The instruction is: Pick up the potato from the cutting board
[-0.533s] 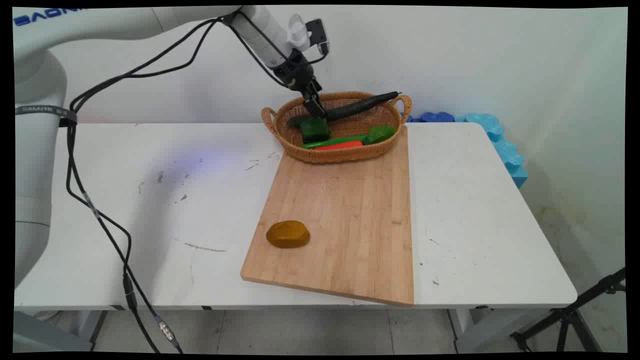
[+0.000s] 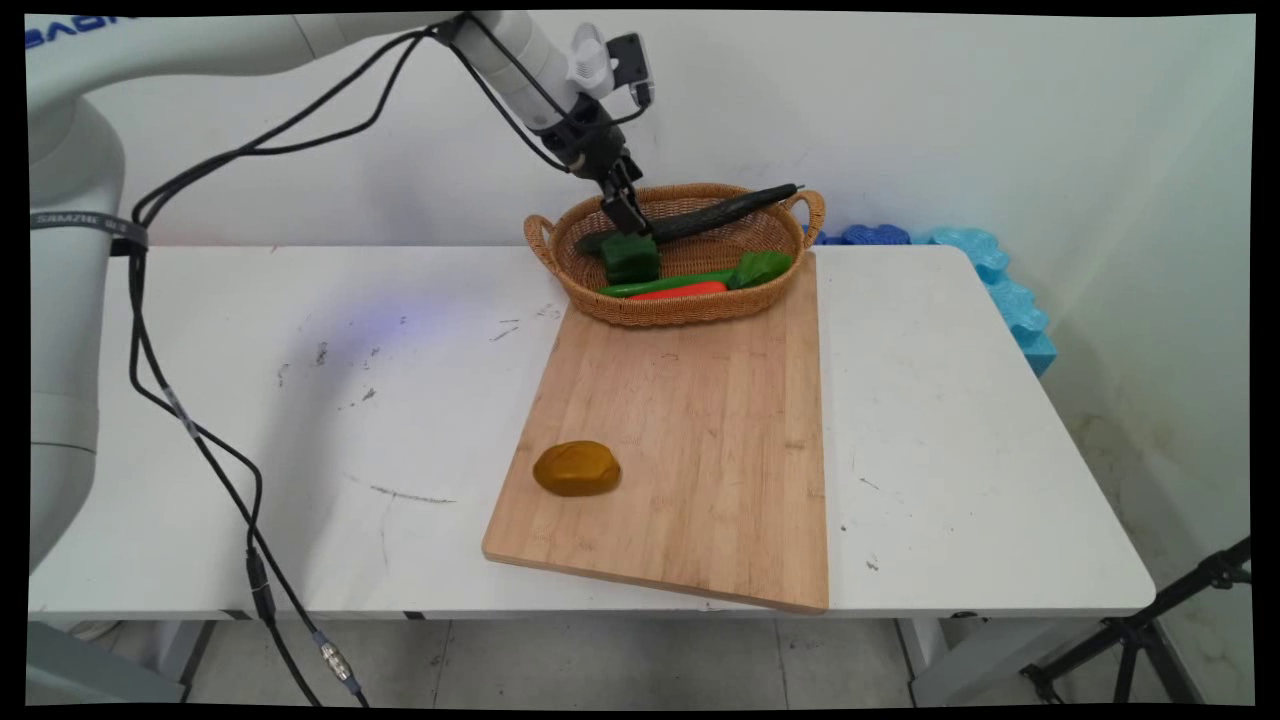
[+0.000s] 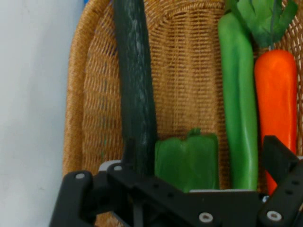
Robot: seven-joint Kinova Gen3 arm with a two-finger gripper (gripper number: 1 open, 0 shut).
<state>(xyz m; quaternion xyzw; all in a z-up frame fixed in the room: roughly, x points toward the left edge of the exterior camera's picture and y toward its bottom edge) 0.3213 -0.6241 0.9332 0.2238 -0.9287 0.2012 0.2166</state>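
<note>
One green pepper (image 2: pixel 630 258) lies on its side below the open gripper (image 2: pixel 632 228) inside the basket (image 2: pixel 680 305).

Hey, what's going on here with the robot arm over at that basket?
The gripper is above the wicker basket at the far end of the wooden cutting board, open above a green bell pepper. Beside the pepper in the basket lie a dark cucumber, a long green pepper and a carrot. A brown potato sits alone near the board's front left corner.
</note>
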